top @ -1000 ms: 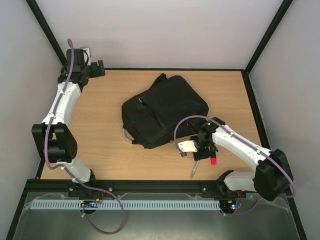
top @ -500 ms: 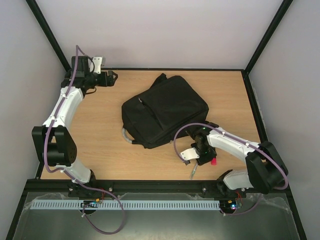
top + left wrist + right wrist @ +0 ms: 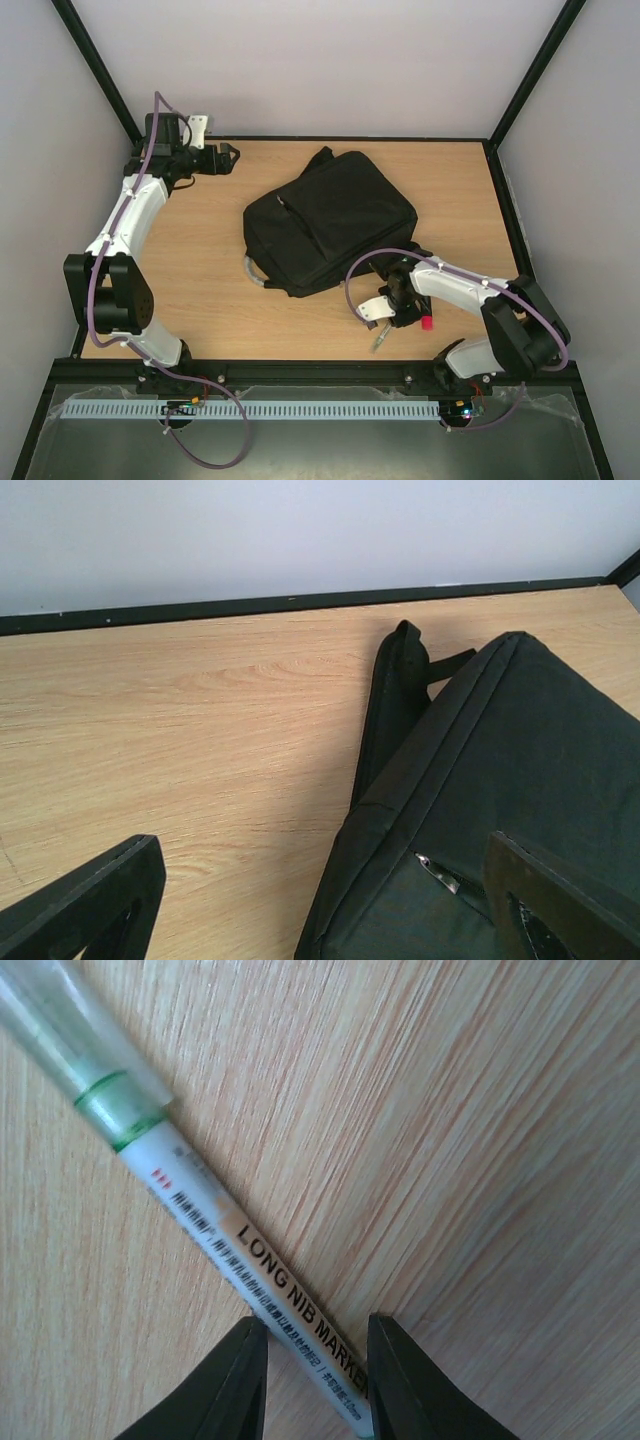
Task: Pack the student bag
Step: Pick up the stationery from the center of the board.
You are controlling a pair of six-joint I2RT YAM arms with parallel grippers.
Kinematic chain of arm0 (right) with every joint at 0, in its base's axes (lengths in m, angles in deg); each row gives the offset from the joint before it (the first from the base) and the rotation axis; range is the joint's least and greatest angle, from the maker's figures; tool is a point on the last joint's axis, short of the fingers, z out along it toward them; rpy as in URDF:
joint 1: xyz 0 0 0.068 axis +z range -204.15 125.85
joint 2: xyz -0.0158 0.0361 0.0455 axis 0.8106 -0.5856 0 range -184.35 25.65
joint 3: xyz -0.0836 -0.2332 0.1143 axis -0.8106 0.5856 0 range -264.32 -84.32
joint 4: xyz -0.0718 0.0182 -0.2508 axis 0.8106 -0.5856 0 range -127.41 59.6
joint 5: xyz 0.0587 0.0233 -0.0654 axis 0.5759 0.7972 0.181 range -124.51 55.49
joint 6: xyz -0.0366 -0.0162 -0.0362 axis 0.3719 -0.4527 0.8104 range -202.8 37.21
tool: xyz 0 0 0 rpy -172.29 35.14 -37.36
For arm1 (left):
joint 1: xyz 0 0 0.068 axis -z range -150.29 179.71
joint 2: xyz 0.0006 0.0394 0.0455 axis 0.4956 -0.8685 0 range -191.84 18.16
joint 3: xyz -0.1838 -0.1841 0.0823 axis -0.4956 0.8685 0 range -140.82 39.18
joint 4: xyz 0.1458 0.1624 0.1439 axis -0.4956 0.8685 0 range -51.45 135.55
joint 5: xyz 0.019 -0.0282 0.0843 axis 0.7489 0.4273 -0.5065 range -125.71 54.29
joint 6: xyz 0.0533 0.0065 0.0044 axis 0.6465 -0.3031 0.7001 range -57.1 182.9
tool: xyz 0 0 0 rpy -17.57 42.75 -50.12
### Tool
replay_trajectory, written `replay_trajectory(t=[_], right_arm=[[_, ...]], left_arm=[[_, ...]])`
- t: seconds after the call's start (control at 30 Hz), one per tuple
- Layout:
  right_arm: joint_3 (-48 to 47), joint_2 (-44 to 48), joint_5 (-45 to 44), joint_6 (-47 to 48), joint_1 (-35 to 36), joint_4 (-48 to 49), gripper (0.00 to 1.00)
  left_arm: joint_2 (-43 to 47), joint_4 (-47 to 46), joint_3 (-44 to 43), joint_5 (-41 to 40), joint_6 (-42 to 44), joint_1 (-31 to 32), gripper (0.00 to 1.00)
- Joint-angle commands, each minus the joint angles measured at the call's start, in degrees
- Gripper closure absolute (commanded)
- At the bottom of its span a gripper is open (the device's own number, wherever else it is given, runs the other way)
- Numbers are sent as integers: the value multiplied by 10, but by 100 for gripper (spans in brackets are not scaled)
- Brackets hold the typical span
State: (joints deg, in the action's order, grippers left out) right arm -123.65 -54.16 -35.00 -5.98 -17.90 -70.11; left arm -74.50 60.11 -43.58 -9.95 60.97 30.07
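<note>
The black student bag (image 3: 330, 225) lies flat in the middle of the table, its grey-white loop handle (image 3: 254, 275) at the near left. Its side and a zip pull (image 3: 436, 869) show in the left wrist view. My left gripper (image 3: 228, 155) is open and empty, above the table's far left, left of the bag. My right gripper (image 3: 384, 326) is low on the table just in front of the bag. Its fingers (image 3: 240, 1385) are closing around a white-green marker (image 3: 215, 1235) that lies slantwise on the wood, also visible from above (image 3: 379, 341).
A small red object (image 3: 427, 323) lies on the table right beside the right wrist. Black frame rails edge the table at the back (image 3: 350, 138) and right (image 3: 508, 215). Bare wood (image 3: 190, 270) lies left of the bag.
My right gripper has moved down to the marker, and the marker has turned slightly. My left gripper has swung from the back-left corner toward the bag.
</note>
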Motion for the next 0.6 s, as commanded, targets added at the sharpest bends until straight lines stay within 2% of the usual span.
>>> replay_trajectory(t=[0.0,0.23,0.4,0.47,0.57], right_arm=[[10,-12,0,0,0,-1,74],[-34,-59,24,-59,1,10,85],[-94,-107,52,-107,9,13,89],[-109,-122,62,-116,15,19,90],[-132,-145,76,-134,21,21,91]], left_arm=[[16,4,6,-2,1,2,10],[9,23,-1,9,33,8,10],[-6,102,-25,8,97,24,11],[-3,132,-18,29,131,25,15],[26,162,24,84,225,27,22]])
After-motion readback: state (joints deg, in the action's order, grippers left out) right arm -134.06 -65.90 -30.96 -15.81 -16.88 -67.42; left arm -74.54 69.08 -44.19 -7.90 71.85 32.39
